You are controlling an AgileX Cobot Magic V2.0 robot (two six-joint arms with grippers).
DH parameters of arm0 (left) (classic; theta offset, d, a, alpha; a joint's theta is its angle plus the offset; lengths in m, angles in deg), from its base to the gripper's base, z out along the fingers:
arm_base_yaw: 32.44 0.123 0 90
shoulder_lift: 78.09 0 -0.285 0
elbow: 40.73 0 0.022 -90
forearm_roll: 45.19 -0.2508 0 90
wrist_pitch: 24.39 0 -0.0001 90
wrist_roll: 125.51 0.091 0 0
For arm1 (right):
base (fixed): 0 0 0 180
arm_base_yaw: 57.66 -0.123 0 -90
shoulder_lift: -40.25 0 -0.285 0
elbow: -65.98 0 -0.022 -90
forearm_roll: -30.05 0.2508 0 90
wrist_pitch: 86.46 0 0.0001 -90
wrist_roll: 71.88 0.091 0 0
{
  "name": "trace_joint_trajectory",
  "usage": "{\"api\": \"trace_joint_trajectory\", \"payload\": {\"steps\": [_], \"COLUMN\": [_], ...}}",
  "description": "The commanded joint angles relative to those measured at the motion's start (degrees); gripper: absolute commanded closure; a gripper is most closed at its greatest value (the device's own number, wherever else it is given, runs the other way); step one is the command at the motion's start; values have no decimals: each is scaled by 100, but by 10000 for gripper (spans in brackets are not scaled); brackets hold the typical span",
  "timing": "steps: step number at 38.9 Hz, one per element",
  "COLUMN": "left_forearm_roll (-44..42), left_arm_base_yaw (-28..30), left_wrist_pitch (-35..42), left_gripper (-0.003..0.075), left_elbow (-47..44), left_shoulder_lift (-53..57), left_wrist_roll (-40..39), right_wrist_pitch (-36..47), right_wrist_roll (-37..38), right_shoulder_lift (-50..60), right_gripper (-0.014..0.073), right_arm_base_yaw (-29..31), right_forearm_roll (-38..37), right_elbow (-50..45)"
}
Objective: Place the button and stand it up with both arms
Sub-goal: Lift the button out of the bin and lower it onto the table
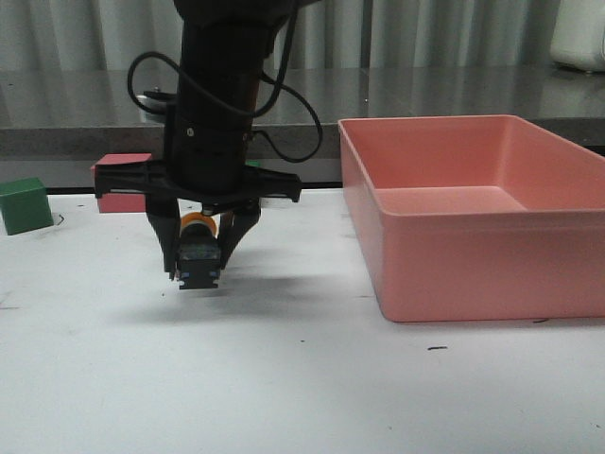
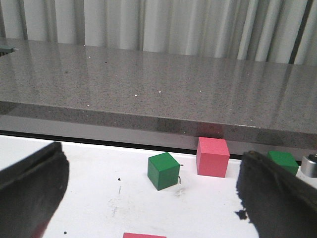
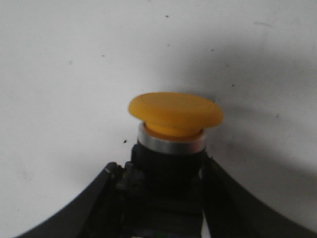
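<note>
Button is clamped between the fingers of the right end effector and hangs just above the table, left of centre and toward the far edge, with its dark base lowest in the front view. In the right wrist view the yellow-orange cap and the metal collar project beyond the fingertips, and both fingers press on the black body below the collar. The left end effector has its fingers spread wide with nothing between them; its camera shows a green cube and a pink-red cube near the far edge of the table. A pink bin occupies the right side of the table. The step in hand appears to be setting the button down. Lower it slowly until the body lies on its side on the table, and release only when it is fully seated. Spread the fingers evenly so neither drags the body sideways. The base is not level in these views, so the button will not stand on release; the left end effector is free to steady or right the button.
</note>
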Motion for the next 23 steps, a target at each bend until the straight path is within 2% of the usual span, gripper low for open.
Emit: {"api": "trace_joint_trajectory", "payload": {"steps": [1,8,16,23], "left_forearm_roll": [30,30,30,41], "left_arm_base_yaw": [-20,-20,-20,-20], "left_wrist_pitch": [451,451,451,451], "left_gripper": [60,60,60,60], "left_elbow": [210,210,210,210], "left_shoulder_lift": [-68,-68,-68,-68], "left_wrist_roll": [-11,-11,-11,-11], "right_wrist_pitch": [187,133,93,-69], "right_wrist_roll": [119,119,113,4], "right_shoulder_lift": [295,139,230,633], "right_gripper": [345,296,70,51], "right_arm_base_yaw": [72,99,99,89], "right_forearm_roll": [-93,-93,-81,-81], "right_elbow": [198,198,247,253]}}
